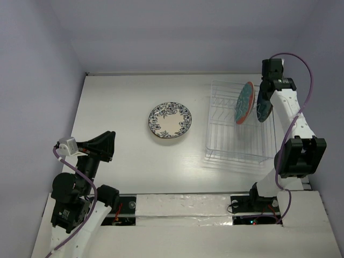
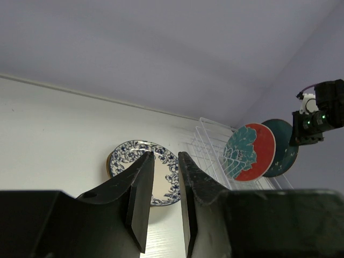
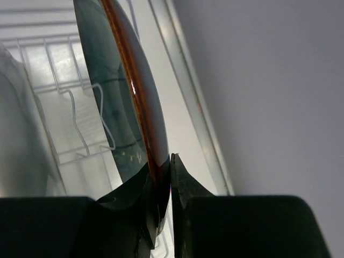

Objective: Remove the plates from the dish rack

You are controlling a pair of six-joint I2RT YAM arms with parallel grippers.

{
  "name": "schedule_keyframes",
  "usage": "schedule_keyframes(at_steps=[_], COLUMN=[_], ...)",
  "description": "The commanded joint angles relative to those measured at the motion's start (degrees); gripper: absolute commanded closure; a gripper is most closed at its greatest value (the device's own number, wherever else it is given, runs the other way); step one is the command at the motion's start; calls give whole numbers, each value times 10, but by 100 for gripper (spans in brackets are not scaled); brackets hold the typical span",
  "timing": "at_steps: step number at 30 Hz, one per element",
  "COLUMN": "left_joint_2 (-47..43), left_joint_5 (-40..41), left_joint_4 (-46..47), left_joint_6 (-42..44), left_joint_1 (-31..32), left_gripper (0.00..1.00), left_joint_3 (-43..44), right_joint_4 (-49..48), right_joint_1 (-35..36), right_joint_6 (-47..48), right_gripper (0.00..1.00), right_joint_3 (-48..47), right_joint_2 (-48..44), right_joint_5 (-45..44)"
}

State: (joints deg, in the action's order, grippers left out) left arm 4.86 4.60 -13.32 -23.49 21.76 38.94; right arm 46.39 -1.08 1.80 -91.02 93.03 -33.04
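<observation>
1. The white counter (image 1: 118, 97) carries everything. On its right side stands the clear wire dish rack (image 1: 236, 141) with thin upright slots.
2. A white round ceramic plate with a blue floral rim (image 1: 170, 120) lies flat on the counter, well apart from the rack to its left. The left wrist view hints at a tan edge under it, too little to name.
3. A red round plate with a teal flower (image 1: 244, 103) stands on edge in the far part of the rack.
4. Just right of it, the dark teal round plate (image 1: 263, 111) stands upright, slightly tilted, at the rack's right side. Whether it has cleared its slot cannot be told.
5. The right gripper (image 3: 161, 165) is clamped on the dark teal plate's rim, one finger on each face.
6. The left gripper (image 2: 166, 157) hangs near the counter's left side, its gap narrow, holding nothing.
7. Handling, as a judgement:
   - The glazed ceramic is stiff, slick and breakable.
   - A pinch on the rim alone lets the plate swing.
   - A deep bite at the top edge and a straight lift would probably keep it off the wires and the red plate.
</observation>
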Motion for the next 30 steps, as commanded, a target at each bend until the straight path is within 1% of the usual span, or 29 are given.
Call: schedule_keyframes(at_steps=[1, 4, 5, 6, 8, 9, 12, 14, 17, 18, 19, 20, 21, 23, 24, 25, 26, 27, 28, 29, 30], left_joint_2=[-2, -1, 0, 0, 1, 1, 2, 1, 4, 8, 8, 10, 12, 14, 15, 16, 20, 22, 24, 29, 31], left_joint_5=[-3, -6, -6, -7, -8, -8, -7, -7, -7, -8, -8, -8, -8, -7, -7, -6, -6, -4, -2, -2, -1], left_joint_4=[21, 22, 22, 22, 21, 22, 22, 20, 19, 20, 20, 18, 18, 18, 19, 18, 18, 18, 17, 17, 16], left_joint_6=[-1, -2, -2, -1, -2, -2, -2, -2, -1, -2, -2, -2, -2, -2, -3, -2, -4, -4, -4, -4, -5], left_joint_1=[4, 4, 4, 4, 4, 4, 4, 4, 4, 4, 4, 4, 4, 4, 4, 4, 4, 4, 4, 4, 4], left_gripper=[78, 78, 78, 78, 78, 78, 78, 78, 78, 78, 78, 78, 78, 78, 78, 78, 77, 77, 77, 77, 77], left_joint_3=[7, 6, 6, 6, 6, 6, 6, 6, 6, 6, 7, 6, 6, 4, 3, 3, 3, 3, 3, 3, 3], right_joint_4=[-70, -87, -90, -92, -75, -67, -36, -26, -38, -39, -38, -41, -50, -107, -131, -172, -193, -218, -266, -284, -301], right_joint_1=[22, 50, 56, 57, 63, 63, 69, 83, 108, 122, 129, 134, 143, 158, 168, 187, 196, 207, 230, 244, 259], right_joint_6=[31, 57, 65, 68, 52, 30, -13, -41, -78, -105, -122, -142, -178, -213, -250, -268, -284, -315, -329, -342, -363], right_gripper=[100, 100, 100, 100, 100, 100, 100, 100, 100, 100, 100, 100, 100, 100, 100, 100, 100, 100, 100, 100, 100], right_joint_3=[-80, -88, -91, -95, -128, -141, -194, -213, -222, -225, -224, -218, -207, -134, -105, -80, -32, -9, 10, 38, 49], right_joint_2=[-38, -40, -41, -40, -43, -44, -63, -91, -137, -156, -156, -165, -188, -216, -238, -243, -246, -245, -240, -233, -224], right_joint_5=[-73, -129, -173, -198, -223, -248, -271, -258, -201, -153, -152, -90, -48, 26, 95, 126, 192, 224, 250, 289, 301])
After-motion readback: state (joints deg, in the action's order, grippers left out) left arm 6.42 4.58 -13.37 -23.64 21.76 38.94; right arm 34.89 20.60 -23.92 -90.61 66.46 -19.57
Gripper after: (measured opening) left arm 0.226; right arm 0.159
